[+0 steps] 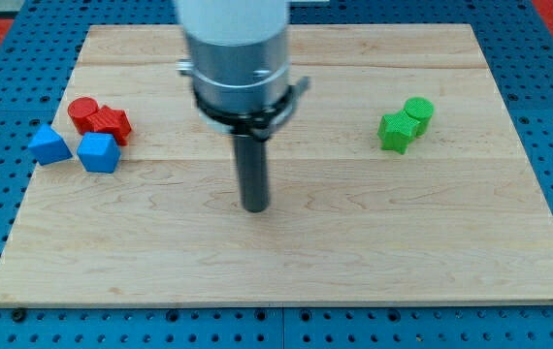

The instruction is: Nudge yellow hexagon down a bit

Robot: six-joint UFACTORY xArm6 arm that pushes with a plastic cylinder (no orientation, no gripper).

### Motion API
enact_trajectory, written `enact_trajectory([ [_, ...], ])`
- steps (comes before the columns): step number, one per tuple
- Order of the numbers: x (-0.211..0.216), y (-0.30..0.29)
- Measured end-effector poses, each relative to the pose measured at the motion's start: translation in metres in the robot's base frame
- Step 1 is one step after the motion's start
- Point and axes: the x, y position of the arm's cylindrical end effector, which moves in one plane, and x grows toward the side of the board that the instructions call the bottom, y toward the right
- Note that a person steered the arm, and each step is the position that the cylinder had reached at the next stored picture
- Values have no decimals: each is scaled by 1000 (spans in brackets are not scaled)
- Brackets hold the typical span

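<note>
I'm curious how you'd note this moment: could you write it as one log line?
my tip: mid-board, touching nothing | yellow hexagon: not visible | red blocks, blue blocks: left | green blocks: right

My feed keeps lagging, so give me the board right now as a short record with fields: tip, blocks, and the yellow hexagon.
tip: my tip stands on the wooden board near its middle, touching no block
left group: red cylinder, red star block, blue triangle block, blue cube
right group: green cylinder against green star block
yellow hexagon: none visible; perhaps hidden behind the arm
</note>
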Motion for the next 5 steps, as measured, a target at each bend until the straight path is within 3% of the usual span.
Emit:
enact_trajectory([
  [1, -1, 31],
  [5, -2, 20],
])
